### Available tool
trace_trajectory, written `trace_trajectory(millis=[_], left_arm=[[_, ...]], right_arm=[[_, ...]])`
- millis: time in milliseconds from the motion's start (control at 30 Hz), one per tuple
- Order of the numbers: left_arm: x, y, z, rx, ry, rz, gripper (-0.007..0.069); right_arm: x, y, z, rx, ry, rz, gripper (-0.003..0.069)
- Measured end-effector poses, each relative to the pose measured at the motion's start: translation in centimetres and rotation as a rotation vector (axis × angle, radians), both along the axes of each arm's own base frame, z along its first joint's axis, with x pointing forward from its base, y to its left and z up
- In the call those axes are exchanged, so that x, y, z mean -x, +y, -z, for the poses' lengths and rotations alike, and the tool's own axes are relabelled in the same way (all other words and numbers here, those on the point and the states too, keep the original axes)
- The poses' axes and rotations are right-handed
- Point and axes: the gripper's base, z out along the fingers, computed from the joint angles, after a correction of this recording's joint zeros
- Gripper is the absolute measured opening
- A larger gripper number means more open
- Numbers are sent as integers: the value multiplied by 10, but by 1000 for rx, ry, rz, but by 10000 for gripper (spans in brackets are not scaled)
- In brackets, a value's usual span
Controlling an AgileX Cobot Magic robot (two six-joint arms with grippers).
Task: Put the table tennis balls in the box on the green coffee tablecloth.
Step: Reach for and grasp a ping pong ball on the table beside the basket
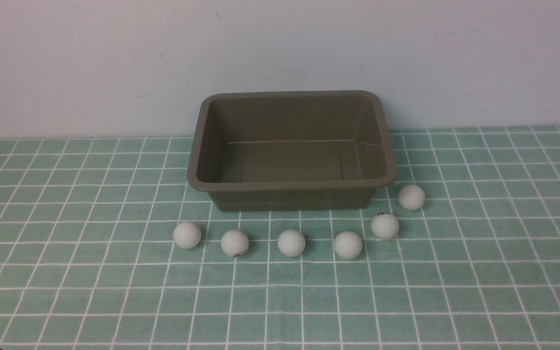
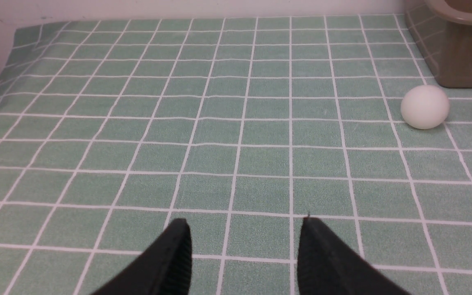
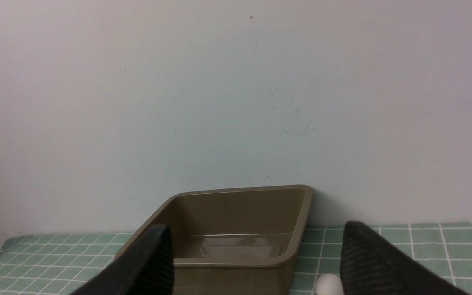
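The olive-brown box (image 1: pixel 197 146) stands empty at the back middle of the green coffee tablecloth (image 1: pixel 90 272). Several white table tennis balls lie in a curved row before it, from the leftmost (image 1: pixel 187 235) to the rightmost (image 1: pixel 411 197). Neither gripper shows in the front view. In the left wrist view my left gripper (image 2: pixel 244 223) is part open well above bare cloth, with one ball (image 2: pixel 424 107) and the box corner (image 2: pixel 461 53) well ahead of it. My right gripper (image 3: pixel 256 229) is open wide and faces the box (image 3: pixel 240 191), with a ball (image 3: pixel 327 285) beside one finger.
A pale wall (image 1: pixel 114 63) rises right behind the box. The cloth's far left edge (image 2: pixel 14 37) falls away by the wall. Bare cloth lies in front of the ball row and on both sides of the box.
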Motion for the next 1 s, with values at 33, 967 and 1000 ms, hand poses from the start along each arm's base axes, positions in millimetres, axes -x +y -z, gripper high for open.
trace_trajectory(millis=[33,967,1000], left_arm=[[0,0,0,0,0,0,324],[-5,-4,-16,353,-224,-41,324],[-5,-4,-16,366,-231,-42,324]], right_arm=[[0,0,0,-2,0,-1,493],[2,5,12,38,125,-62,493],[2,6,12,40,131,-65,493]])
